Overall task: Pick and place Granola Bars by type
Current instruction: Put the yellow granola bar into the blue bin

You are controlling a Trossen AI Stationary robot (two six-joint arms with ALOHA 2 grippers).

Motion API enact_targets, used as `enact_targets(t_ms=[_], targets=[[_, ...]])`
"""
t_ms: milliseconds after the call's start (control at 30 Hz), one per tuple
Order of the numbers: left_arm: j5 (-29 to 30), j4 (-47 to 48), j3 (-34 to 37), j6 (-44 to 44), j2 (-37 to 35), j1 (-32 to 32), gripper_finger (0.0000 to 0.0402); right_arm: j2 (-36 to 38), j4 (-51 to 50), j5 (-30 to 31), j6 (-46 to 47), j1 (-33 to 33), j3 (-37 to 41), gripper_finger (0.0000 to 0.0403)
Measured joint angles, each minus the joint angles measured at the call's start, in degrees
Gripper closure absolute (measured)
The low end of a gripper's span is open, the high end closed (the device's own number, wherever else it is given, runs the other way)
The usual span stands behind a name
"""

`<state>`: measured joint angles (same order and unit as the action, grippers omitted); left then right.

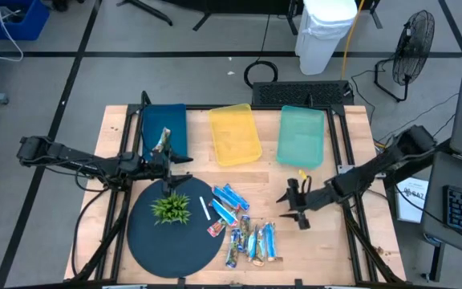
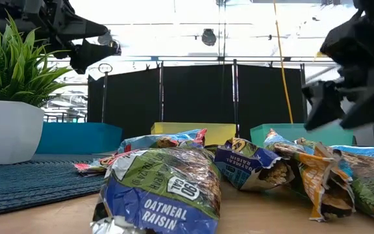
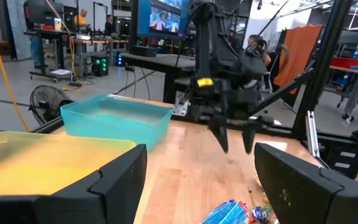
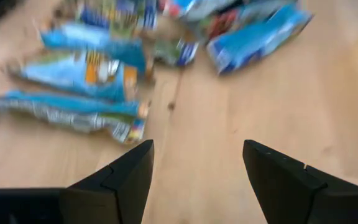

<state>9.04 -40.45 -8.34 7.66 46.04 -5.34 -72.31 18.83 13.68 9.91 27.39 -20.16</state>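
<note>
Several granola bars (image 1: 243, 226) in blue, white and greenish wrappers lie loose on the wooden table (image 1: 319, 249), right of the round dark mat (image 1: 159, 245). They also show in the right wrist view (image 4: 86, 68) and the low view (image 2: 158, 188). One brownish bar (image 1: 164, 141) lies in the dark blue tray (image 1: 160, 120). My left gripper (image 1: 180, 159) hovers open at that tray's near right corner, with nothing between its fingers (image 3: 114, 180). My right gripper (image 1: 297, 210) stands open above bare wood just right of the pile, tipped down toward it (image 4: 197, 168).
A yellow tray (image 1: 235, 135) and a pale green tray (image 1: 301, 136) stand along the far edge, right of the blue one. A small green plant (image 1: 171, 209) in a white pot (image 2: 5, 130) sits on the mat. A thin white stick (image 1: 204, 209) lies beside it.
</note>
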Motion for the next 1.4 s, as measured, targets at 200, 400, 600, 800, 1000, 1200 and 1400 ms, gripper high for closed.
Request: enact_targets(t_ms=[200,400,600,800,1000,1200,1400], targets=[[0.0,0.02,0.0,0.02,0.0,0.0,0.0099,-9.34,0.19,-0.23,2.91,4.04,-5.23,0.0165],[0.02,0.0,0.0,0.02,0.0,0.0,0.0097,-16.42,0.95,-0.03,3.95,7.18,-9.65,0.0165],[0.04,0.0,-0.02,0.35,0.0,0.0,0.0102,-21.43,8.59,1.6,4.38,7.51,-9.7,0.0165],[0.03,0.13,-0.02,1.96,0.02,0.0,0.0097,-23.83,9.87,5.55,4.43,7.19,-9.68,0.0165],[0.02,0.48,-0.02,2.99,0.02,0.0,0.0102,-23.95,10.59,9.13,4.26,7.01,-9.68,0.0199],[0.02,0.48,-0.02,2.99,0.02,0.0,0.0103,-23.81,12.84,7.09,2.45,6.67,-9.66,0.0282],[0.02,0.44,-0.02,1.25,0.02,0.0,0.01,-23.81,19.38,-6.51,3.0,6.7,-9.66,0.0332]])
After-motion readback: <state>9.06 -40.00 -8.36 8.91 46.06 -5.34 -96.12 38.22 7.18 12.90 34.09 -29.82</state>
